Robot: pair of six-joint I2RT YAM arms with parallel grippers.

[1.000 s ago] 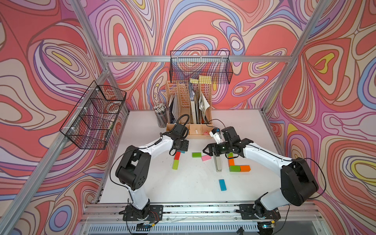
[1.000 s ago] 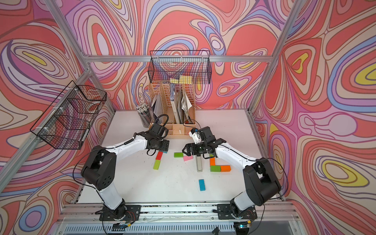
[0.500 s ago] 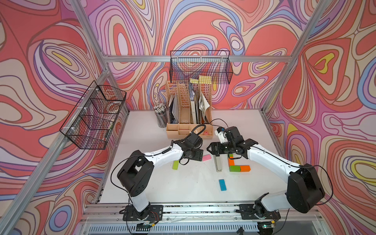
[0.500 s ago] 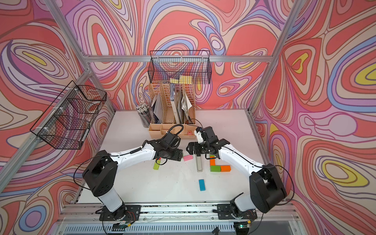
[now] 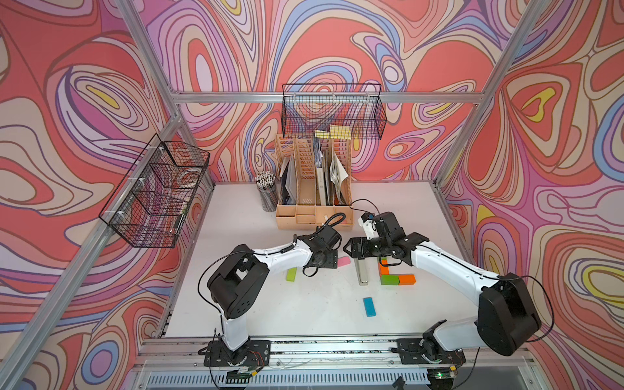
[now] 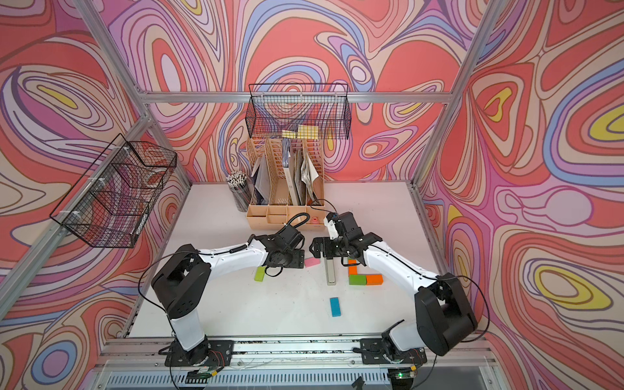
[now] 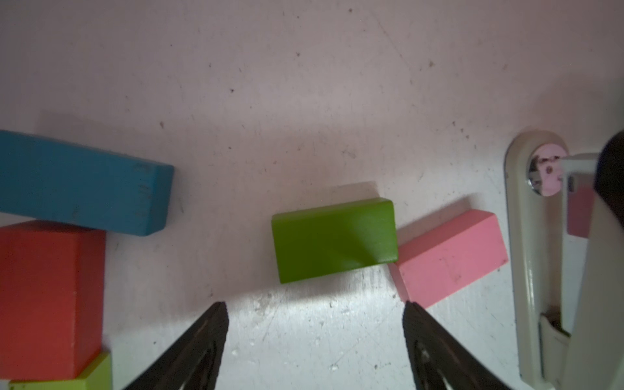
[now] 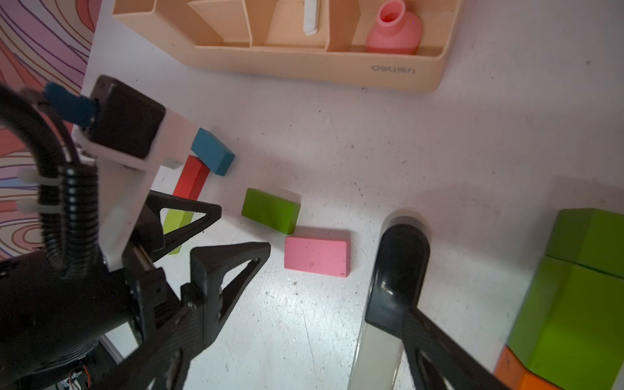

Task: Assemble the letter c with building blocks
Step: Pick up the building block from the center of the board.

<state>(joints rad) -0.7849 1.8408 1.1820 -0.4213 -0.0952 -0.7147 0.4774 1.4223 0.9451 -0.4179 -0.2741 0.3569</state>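
Observation:
My left gripper (image 7: 315,314) is open, its jaws wide apart just short of a dark green block (image 7: 334,239) that touches a pink block (image 7: 449,256). A blue block (image 7: 81,182), a red one (image 7: 47,297) and a lime one (image 7: 67,378) lie to one side. In both top views the left gripper (image 5: 329,261) covers the green block. My right gripper (image 8: 304,337) is open and empty, facing the left gripper (image 8: 229,236). The letter c stands as an L of orange and green blocks (image 5: 389,279) beside the right arm.
A silver-and-black stapler (image 5: 362,271) lies between the pink block (image 5: 344,260) and the L, one end under my right finger. A blue block (image 5: 369,306) lies alone nearer the front. The peach desk organiser (image 5: 314,216) and pen cup (image 5: 268,196) stand behind.
My left arm has swung right, from the red and lime blocks to above the green one. Both grippers have opened wider. The right gripper has shifted slightly.

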